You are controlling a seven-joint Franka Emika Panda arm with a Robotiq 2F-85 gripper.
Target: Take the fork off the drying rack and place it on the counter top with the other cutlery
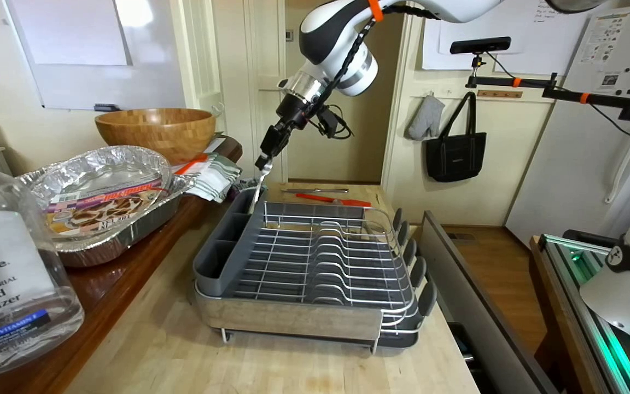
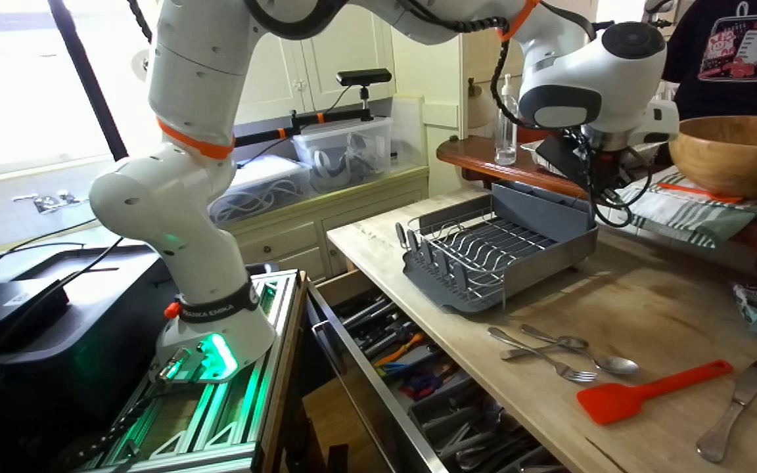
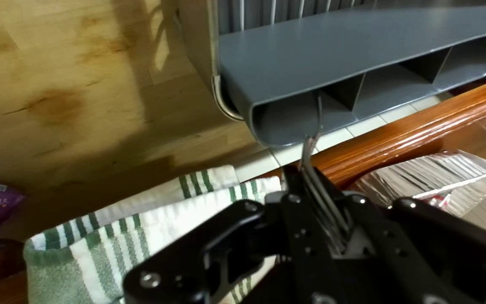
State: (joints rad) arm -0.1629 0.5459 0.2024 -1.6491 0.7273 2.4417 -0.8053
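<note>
The drying rack [image 1: 293, 317] stands on the wooden counter top [image 1: 293, 372]; both also show in an exterior view, the rack [image 2: 543, 266] and the counter top [image 2: 654, 295]. My gripper [image 1: 263, 162] is above the end compartment of the rack's grey cutlery holder. In the wrist view my gripper [image 3: 300, 171] is shut on the silver fork [image 3: 319, 118], with the tined end between the fingers. The fork's handle [image 1: 256, 191] points down into the end compartment. Its lower end is hidden. Other cutlery lies on the counter: a fork [image 2: 546, 358], spoons [image 2: 608, 363] and a knife [image 2: 733, 410].
A red spatula [image 2: 654, 389] lies beside the cutlery. A striped towel [image 3: 150, 228], foil tray [image 1: 107, 241], wooden bowl [image 1: 156, 128] and sanitizer bottle [image 1: 14, 284] are on the raised ledge [image 1: 123, 284]. An open drawer [image 2: 378, 401] is below the counter's edge.
</note>
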